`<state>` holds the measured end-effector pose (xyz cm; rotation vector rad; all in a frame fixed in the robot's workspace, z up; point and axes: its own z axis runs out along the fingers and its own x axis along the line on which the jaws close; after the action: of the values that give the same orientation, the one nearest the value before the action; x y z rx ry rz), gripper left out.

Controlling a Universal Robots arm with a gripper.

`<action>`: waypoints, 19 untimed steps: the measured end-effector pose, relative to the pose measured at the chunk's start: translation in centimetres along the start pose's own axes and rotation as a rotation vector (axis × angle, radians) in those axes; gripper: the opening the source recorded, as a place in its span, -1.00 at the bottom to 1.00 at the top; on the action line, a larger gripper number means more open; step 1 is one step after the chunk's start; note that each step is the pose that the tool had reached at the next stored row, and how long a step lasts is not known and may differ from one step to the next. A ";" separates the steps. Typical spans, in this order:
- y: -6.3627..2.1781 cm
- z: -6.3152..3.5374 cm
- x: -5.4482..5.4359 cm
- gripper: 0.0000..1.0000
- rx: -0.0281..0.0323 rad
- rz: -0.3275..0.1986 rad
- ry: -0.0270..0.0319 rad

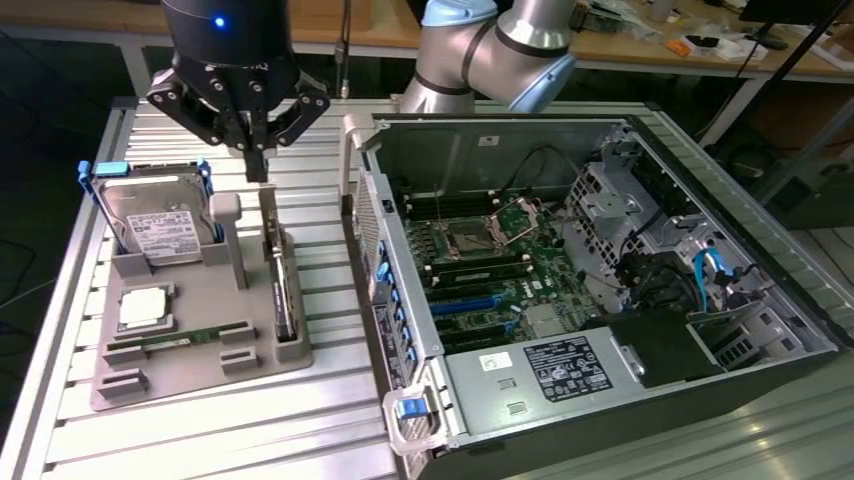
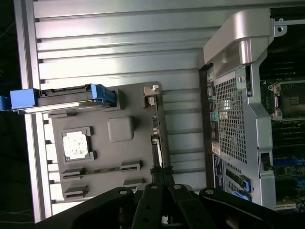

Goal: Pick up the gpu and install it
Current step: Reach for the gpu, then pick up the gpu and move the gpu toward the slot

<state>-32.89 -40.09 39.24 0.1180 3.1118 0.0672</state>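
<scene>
At the exterior view's left, the slatted metal table (image 1: 200, 430) runs bare along its edge beside a grey tray (image 1: 200, 385), with more open slats in front of the tray. The tray holds four parts in their own slots. A hard drive (image 1: 158, 228) in a blue frame stands upright at the far end, a square processor chip (image 1: 144, 308) lies flat in the middle, and a slim memory stick (image 1: 180, 341) lies in a groove nearer the front.

The gpu (image 1: 282, 295) stands on its thin edge in the slot along the tray's right side. Its long axis runs from far to near, parallel to the wall of the case. In the wrist view its silver bracket end (image 2: 151, 94) sits at the hard drive's end of the tray.

The gripper (image 1: 256, 172) hangs above the far part of the tray, over the line of the gpu and clear of it. Its fingers (image 2: 153, 179) are drawn together and hold nothing.

A narrow strip of bare table separates the tray from the computer case (image 1: 400, 300). The case lies on its side with the cover off and the top open to the air. Inside are the motherboard (image 1: 494, 260) with its empty processor socket, loose cables, and a power supply (image 1: 547, 365) at the near end. Drive cages fill the right side.
</scene>
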 end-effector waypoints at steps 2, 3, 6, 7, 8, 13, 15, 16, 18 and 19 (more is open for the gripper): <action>0.00 0.00 0.0 -0.79 0.0000 0.000 0.0000; 0.00 0.00 0.0 -0.79 0.0000 0.000 -0.0001; 0.00 0.00 0.0 -0.79 0.0000 0.000 0.0000; 0.00 -0.01 0.0 -0.79 0.0001 0.000 0.0001; 0.00 0.00 0.0 -0.79 0.0000 0.000 0.0000; 0.00 0.00 0.0 -0.79 0.0000 0.000 0.0001; 0.00 0.00 0.0 -0.79 0.0001 0.000 0.0001; 0.00 -0.01 0.0 -0.77 0.0001 0.000 0.0001; 0.00 0.00 0.0 -0.53 0.0000 0.000 0.0000; 0.00 0.00 0.0 -0.53 0.0000 0.000 0.0000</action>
<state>-32.89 -40.09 39.24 0.1179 3.1118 0.0672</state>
